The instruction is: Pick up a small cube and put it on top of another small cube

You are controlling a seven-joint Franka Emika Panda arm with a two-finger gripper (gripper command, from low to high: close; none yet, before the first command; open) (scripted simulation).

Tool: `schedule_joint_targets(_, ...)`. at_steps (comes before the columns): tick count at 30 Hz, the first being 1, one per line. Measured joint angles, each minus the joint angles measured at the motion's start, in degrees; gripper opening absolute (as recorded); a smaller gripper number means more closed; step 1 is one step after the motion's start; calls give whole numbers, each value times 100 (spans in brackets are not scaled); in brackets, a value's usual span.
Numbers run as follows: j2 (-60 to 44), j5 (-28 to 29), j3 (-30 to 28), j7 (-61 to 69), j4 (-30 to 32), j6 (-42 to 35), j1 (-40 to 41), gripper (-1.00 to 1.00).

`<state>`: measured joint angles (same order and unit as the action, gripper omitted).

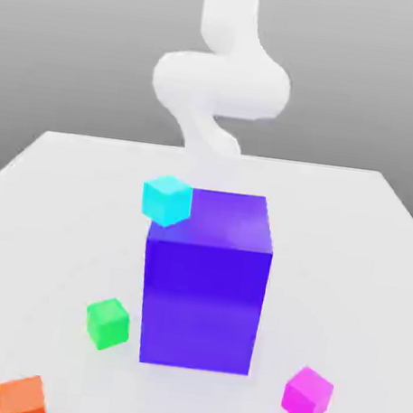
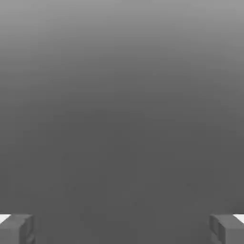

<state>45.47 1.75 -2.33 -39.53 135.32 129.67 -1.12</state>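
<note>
1. On the white desk (image 1: 57,192) you see a big blue-purple block (image 1: 203,292) standing near the middle, with the white arm (image 1: 221,80) rising behind it.
2. You find the small magenta cube (image 1: 307,395) on the desk toward the exterior view's right, near the block's front corner but apart from it.
3. You find the small green cube (image 1: 107,323) on the exterior view's left of the block, just beside it, not touching.
4. A small cyan cube (image 1: 166,200) appears at the block's upper left corner; an orange cube (image 1: 23,397) sits at the front left edge.
5. Your gripper (image 2: 122,228) stands wide apart, its fingertips (image 2: 16,228) at opposite sides of the hand view with nothing between them.
</note>
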Motion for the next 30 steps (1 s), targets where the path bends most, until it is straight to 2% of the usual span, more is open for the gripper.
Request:
schedule_joint_targets(15,-243,983,-1308,3858,2132,-1252,-581,0)
schedule_joint_targets(20,-736,1197,-1575,4144,2781,-396,-600,0)
schedule_joint_targets(21,-830,1225,-1611,4146,2881,-208,-596,-100)
schedule_joint_targets(27,-878,1199,-1619,4172,2930,-123,-586,-100)
schedule_joint_targets(30,-661,1130,-1527,4185,2706,-565,-584,-100)
